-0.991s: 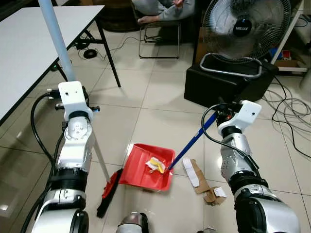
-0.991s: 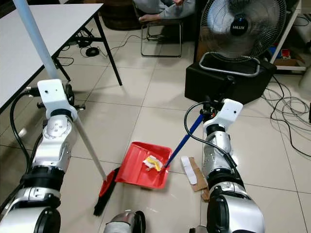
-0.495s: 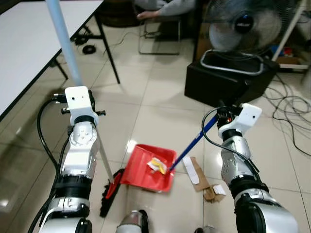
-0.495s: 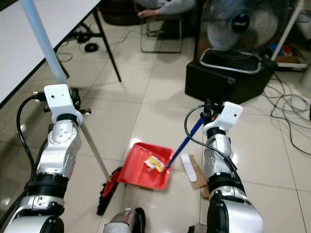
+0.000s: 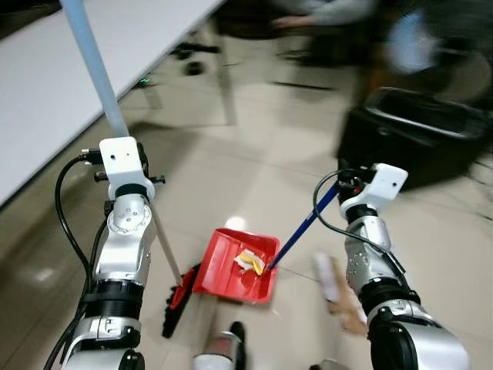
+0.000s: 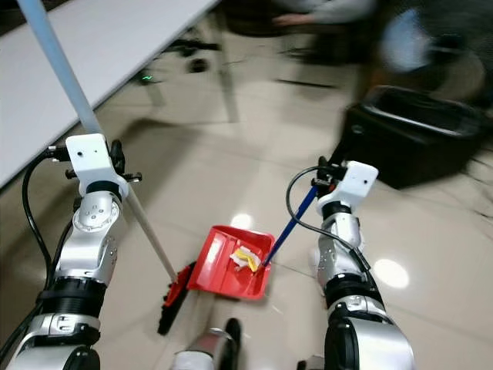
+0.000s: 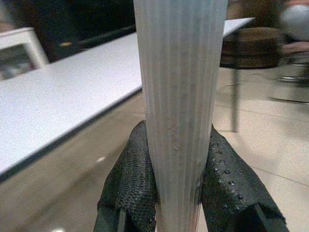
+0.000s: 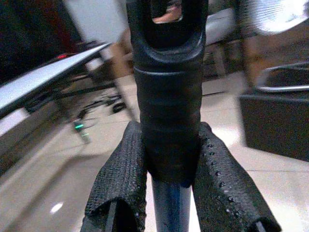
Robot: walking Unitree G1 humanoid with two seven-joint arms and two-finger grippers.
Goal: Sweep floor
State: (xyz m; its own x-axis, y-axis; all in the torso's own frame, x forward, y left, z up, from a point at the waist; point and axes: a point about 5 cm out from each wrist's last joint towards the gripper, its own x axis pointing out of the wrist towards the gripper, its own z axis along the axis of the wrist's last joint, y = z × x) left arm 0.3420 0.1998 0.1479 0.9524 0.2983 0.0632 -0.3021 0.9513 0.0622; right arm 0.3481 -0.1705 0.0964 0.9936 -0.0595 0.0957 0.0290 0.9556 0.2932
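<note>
— Two tools in hand? Where's the broom [image 5: 158, 239]?

— Left gripper [image 7: 177, 193] is clamped on its pale pole, fingers [image 7: 133, 181] pressed to both sides; the bristle head rests on the tiled floor [image 5: 254, 169], just beside the red dustpan [image 5: 231, 266].

— And the other?

— Right gripper [image 8: 166, 188] is closed around the black grip of the dustpan's blue handle [image 5: 304, 229]. Yellow and white scraps [image 5: 250, 262] lie in the pan. White table [image 5: 69, 77] stands to the left.
</note>
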